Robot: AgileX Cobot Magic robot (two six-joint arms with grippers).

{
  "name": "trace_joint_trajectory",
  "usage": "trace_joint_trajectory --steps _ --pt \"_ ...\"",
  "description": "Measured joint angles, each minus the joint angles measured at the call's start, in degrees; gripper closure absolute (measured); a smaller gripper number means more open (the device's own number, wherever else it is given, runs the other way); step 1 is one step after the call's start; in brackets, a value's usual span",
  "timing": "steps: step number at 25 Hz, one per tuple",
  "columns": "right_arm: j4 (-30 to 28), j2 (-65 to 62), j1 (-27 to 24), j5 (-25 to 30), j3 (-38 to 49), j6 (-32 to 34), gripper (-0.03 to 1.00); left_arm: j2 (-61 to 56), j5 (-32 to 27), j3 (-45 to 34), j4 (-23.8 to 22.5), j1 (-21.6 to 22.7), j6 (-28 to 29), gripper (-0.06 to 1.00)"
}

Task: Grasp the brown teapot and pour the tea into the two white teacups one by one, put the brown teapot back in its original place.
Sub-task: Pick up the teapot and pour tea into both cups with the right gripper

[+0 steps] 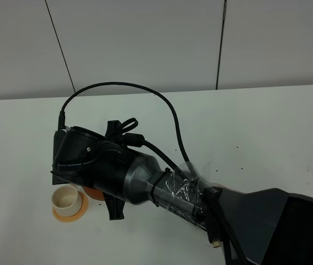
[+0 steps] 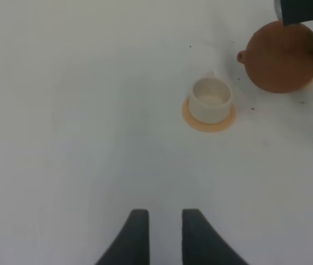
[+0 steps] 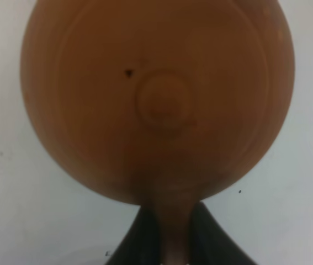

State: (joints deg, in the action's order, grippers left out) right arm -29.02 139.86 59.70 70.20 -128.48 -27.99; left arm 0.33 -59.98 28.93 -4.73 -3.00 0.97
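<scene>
Right gripper [image 3: 171, 242] clamps the handle of the brown teapot [image 3: 156, 99], arm stretched across toward the left edge of the tabletop [image 1: 266, 121]. Left gripper [image 2: 164, 238] hovers parted, holding nothing.

The teapot [image 3: 156, 99] is blurred and cut by the frame edge in the right wrist view; left of centre in the high view the right arm [image 1: 145, 176] covers almost all of it.
</scene>
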Motion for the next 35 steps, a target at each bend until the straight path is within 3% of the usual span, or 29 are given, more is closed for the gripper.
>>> trace_joint_trajectory --steps 35 --pt "-8.59 0.34 1.3 -4.41 0.0 2.59 0.87 0.0 0.0 0.0 0.0 0.0 0.06 0.72"
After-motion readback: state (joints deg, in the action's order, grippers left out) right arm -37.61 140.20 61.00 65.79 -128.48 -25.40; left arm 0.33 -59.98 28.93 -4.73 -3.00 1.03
